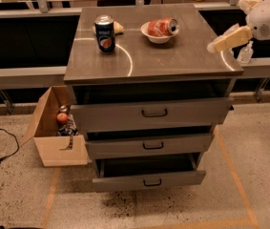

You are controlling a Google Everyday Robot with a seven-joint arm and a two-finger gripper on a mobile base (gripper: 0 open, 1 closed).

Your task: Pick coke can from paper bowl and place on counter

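Note:
The red coke can (163,26) lies on its side in the white paper bowl (156,38), silver top pointing right. The bowl stands on the grey counter (172,61), at the back, right of centre. My gripper (244,53) hangs at the counter's right edge, its open cream fingers at the end of the white arm. It is well to the right of the bowl and a little nearer the front, and touches nothing.
A dark blue can (105,34) stands upright at the counter's back left, with a small pale object (118,27) behind it. All three drawers (153,112) stick out slightly. An open cardboard box (53,128) with items sits on the floor at left. Orange tape (234,175) marks the floor.

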